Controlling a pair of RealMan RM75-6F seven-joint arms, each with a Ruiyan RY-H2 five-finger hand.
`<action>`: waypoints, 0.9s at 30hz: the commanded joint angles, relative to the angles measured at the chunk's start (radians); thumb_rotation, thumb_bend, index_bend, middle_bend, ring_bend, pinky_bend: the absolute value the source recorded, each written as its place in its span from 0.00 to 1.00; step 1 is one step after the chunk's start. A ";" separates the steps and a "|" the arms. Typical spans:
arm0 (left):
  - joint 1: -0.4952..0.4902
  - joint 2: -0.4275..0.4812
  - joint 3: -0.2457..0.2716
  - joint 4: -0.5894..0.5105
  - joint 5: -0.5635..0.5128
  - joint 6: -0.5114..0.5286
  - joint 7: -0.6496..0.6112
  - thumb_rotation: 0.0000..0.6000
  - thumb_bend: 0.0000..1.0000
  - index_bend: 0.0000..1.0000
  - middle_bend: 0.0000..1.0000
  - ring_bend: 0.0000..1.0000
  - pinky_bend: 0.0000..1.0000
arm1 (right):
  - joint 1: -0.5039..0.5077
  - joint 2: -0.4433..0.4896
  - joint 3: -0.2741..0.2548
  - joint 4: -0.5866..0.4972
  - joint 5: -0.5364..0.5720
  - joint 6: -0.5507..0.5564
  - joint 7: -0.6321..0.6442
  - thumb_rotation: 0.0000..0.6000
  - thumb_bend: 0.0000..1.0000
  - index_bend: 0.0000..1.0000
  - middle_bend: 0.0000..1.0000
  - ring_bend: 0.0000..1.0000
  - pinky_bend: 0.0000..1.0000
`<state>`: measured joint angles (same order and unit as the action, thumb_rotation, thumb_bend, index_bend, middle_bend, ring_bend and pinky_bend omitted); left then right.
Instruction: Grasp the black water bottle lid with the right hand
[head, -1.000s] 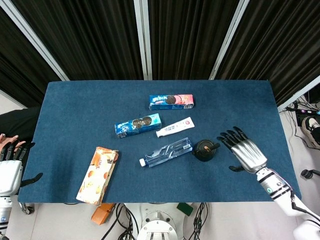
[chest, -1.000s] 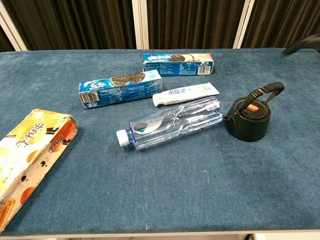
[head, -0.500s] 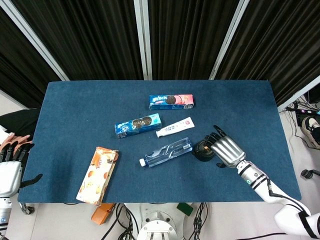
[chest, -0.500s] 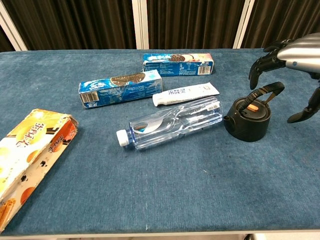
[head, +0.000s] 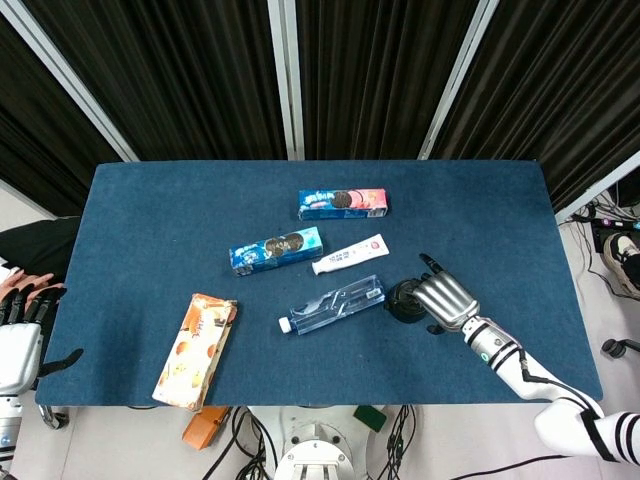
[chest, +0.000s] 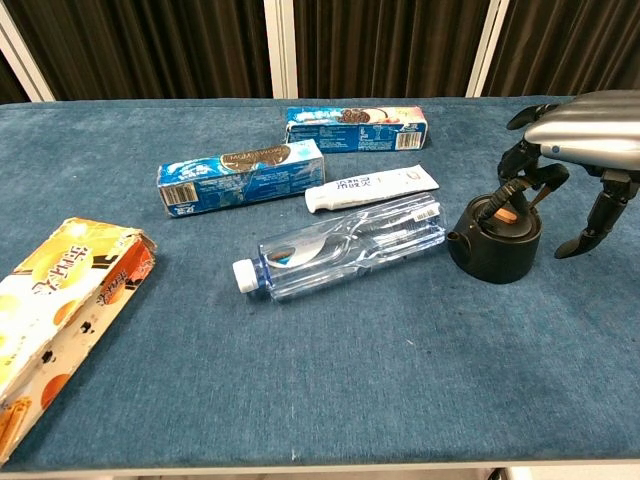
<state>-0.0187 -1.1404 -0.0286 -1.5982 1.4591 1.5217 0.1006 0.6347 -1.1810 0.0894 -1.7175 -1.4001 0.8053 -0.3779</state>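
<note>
Hovering at the right of the chest frame, your right hand (chest: 575, 140) was spread and empty, fingers arched over the black water bottle lid (chest: 495, 238) on the table. Closing early risked knocking the lid's loop handle and pushing the lid left into the clear bottle (chest: 345, 244) touching it.

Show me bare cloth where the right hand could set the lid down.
Free: the near strip in front of the black lid and clear bottle, and the far right corner beyond the right hand. Crowded: mid-table around the toothpaste tube and two cookie boxes.
</note>
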 joint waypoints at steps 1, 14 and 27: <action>0.001 0.000 -0.001 0.001 -0.001 0.001 -0.002 1.00 0.06 0.15 0.13 0.02 0.00 | 0.008 -0.005 -0.005 0.006 0.015 -0.010 -0.002 1.00 0.00 0.67 0.55 0.54 0.11; 0.006 -0.004 0.000 0.010 0.000 0.005 -0.010 1.00 0.06 0.15 0.13 0.02 0.00 | 0.038 -0.032 -0.029 0.037 0.063 -0.042 0.015 1.00 0.00 0.83 0.67 0.68 0.11; 0.010 -0.003 -0.001 0.009 0.000 0.010 -0.009 1.00 0.06 0.15 0.13 0.02 0.00 | 0.071 -0.026 -0.031 0.024 0.117 -0.074 0.057 1.00 0.00 1.00 0.88 0.91 0.15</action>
<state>-0.0083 -1.1439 -0.0296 -1.5890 1.4594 1.5315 0.0920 0.7028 -1.2081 0.0577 -1.6914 -1.2863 0.7329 -0.3247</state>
